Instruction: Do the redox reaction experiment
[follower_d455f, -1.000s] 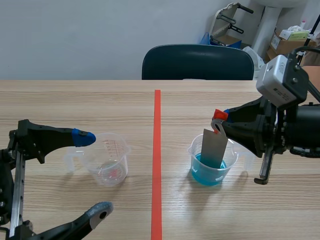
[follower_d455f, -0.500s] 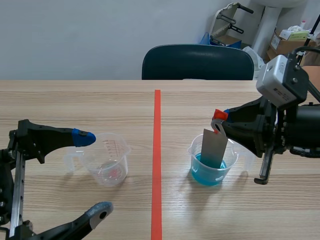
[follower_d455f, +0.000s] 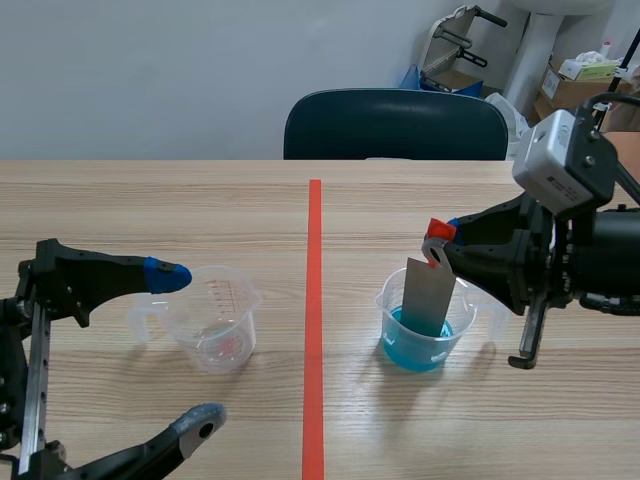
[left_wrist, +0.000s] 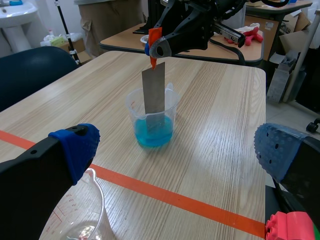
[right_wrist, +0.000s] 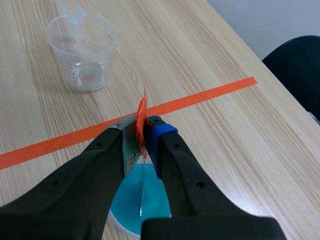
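While the right claw (follower_d455f: 437, 243) pinches one metal strip (follower_d455f: 430, 295) inside the blue-liquid beaker (follower_d455f: 393, 318), the spread left claw (left_wrist: 177, 150) sits beside the second beaker (follower_d455f: 215, 330).

Your right claw (follower_d455f: 437, 240) pinches a grey metal strip (follower_d455f: 430, 297) upright, dipped into the blue-liquid cup (follower_d455f: 393, 328) below it; a clear measuring cup (follower_d455f: 212, 318) stands beside your left claw (follower_d455f: 188, 348).

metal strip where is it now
Scene view: the metal strip stands in the blue-liquid beaker right of the tape line, its top held by the right gripper.
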